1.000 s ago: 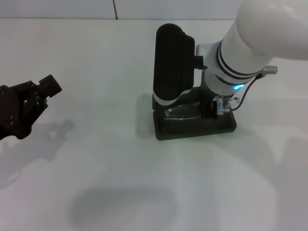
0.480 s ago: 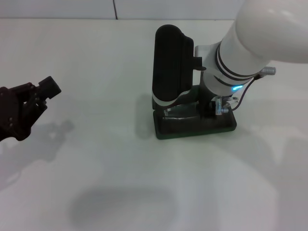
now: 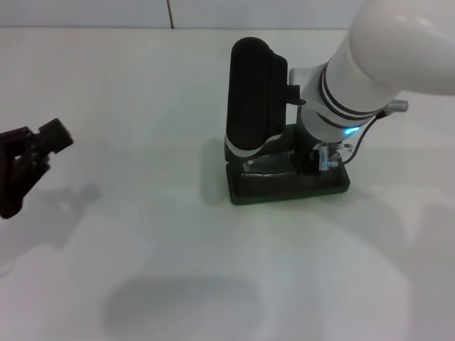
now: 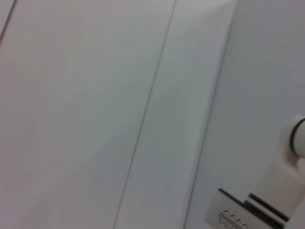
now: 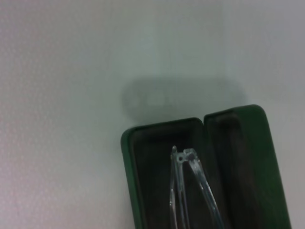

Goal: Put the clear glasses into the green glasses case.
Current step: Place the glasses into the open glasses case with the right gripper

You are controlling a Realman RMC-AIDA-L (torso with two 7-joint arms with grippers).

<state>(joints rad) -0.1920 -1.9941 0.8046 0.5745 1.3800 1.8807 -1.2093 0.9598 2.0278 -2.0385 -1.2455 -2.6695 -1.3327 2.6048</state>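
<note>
One right claw (image 3: 318,158), grip unclear, above clear glasses (image 5: 190,186) inside green glasses case (image 3: 288,186).

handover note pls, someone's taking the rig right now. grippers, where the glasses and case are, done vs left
Right gripper: low over the open green glasses case, at its right end; can't tell if the jaws are open or shut.
Left gripper: still moving, at the head view's left edge, away from the work; jaw state unclear.
Clear glasses: down inside the case's base, temple arms over the dark lining. Lid stands upright.
Done: glasses are in the base.
Left: confirm release, lift the right arm clear. Case not closed.
</note>
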